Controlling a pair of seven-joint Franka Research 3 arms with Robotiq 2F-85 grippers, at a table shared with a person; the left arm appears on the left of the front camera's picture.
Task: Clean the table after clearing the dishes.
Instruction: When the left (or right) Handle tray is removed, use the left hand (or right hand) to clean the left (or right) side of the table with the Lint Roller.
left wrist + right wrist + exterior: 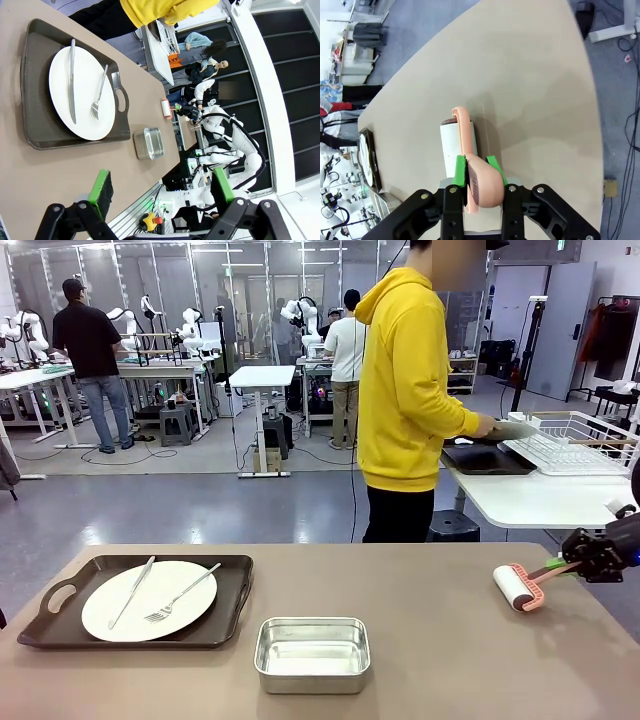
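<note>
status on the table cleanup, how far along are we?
Looks done: one dark tray sits on the white side table by the person, beside the dish rack. In hand: right gripper is shut on the pink lint roller, its roll on the table. Left: the second tray with plate, knife and fork, plus the steel pan, is still on the table; left gripper is open.

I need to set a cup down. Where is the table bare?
On the table, bare: the far middle, between tray and lint roller, behind the steel pan; the near stretch from pan to roller. Crowded: the left end with the tray, the right edge where the right claw holds the roller.
</note>
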